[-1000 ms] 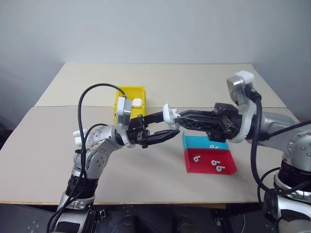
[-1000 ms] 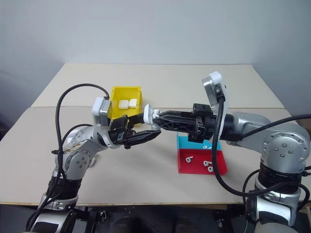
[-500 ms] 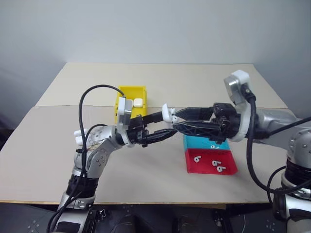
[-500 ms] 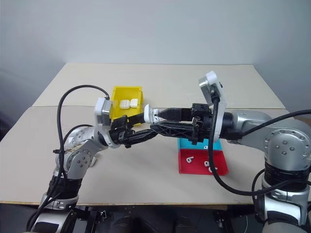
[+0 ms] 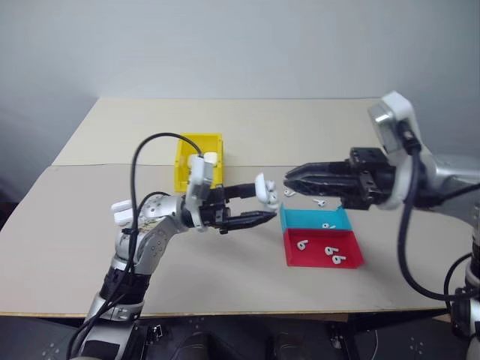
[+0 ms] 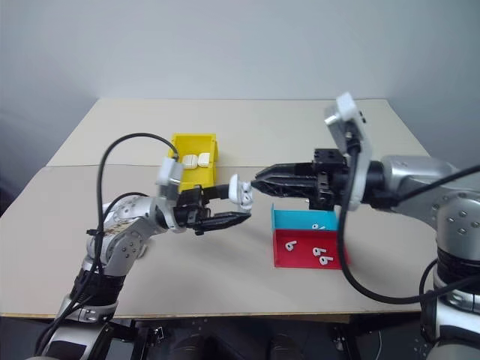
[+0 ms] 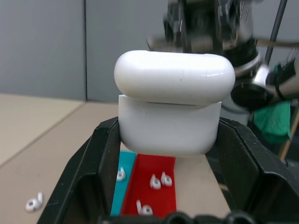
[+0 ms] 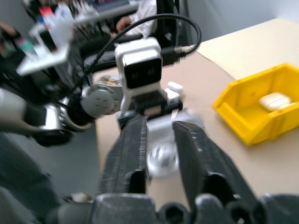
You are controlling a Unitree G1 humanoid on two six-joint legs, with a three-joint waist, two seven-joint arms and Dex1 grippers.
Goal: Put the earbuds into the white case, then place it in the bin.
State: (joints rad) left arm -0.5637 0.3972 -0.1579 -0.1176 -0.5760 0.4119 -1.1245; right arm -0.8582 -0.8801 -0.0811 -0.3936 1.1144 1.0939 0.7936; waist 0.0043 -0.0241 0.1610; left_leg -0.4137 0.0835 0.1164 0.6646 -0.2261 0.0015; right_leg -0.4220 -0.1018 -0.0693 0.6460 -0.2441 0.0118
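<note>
- The left gripper (image 5: 251, 205) clamps the white case (image 5: 265, 191); keep it level, lid standing open.
- The right gripper (image 5: 288, 182), jaws nearly together and empty, hangs just beside it; carry to the yellow bin (image 5: 196, 161).

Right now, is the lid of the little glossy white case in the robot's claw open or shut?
Open: the small glossy white case, clamped in the left gripper, has its lid up, with earbuds showing.

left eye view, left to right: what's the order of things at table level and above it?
yellow bin → white case in the left hand → right hand → red tray
</note>
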